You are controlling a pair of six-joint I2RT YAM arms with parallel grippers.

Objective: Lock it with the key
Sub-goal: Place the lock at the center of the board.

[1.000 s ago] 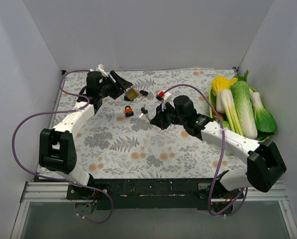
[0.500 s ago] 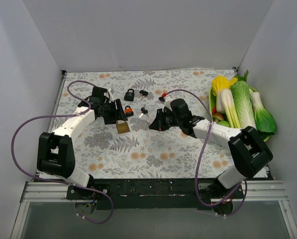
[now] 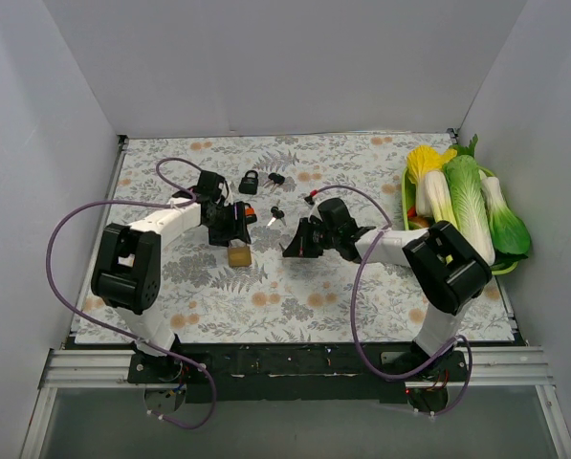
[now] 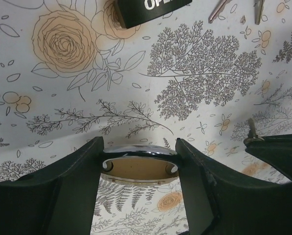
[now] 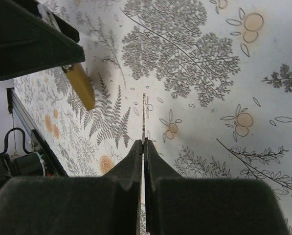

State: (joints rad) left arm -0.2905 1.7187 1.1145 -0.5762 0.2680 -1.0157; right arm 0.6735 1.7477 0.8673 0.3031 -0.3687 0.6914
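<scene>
I keep the right pincer (image 5: 143,145) clamped on the key (image 5: 144,115), blade at twelve; the left pincer (image 4: 139,154) grips the padlock (image 5: 80,84) at ten.

I count three padlocks: brass padlock (image 3: 237,254), black padlock (image 3: 250,182), orange padlock (image 3: 249,213). Five keys: held key (image 5: 144,115) in my right hand (image 5: 143,143); far loose pair (image 3: 276,178) and near loose pair (image 3: 277,213) beyond the brass padlock.

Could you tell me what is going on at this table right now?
The left claw grips a brass padlock by its sides. The right claw is shut on a thin key that sticks out ahead of it. Padlock and key are apart, so the key is not yet in the lock. A black padlock and spare keys lie farther back on the table.
</scene>
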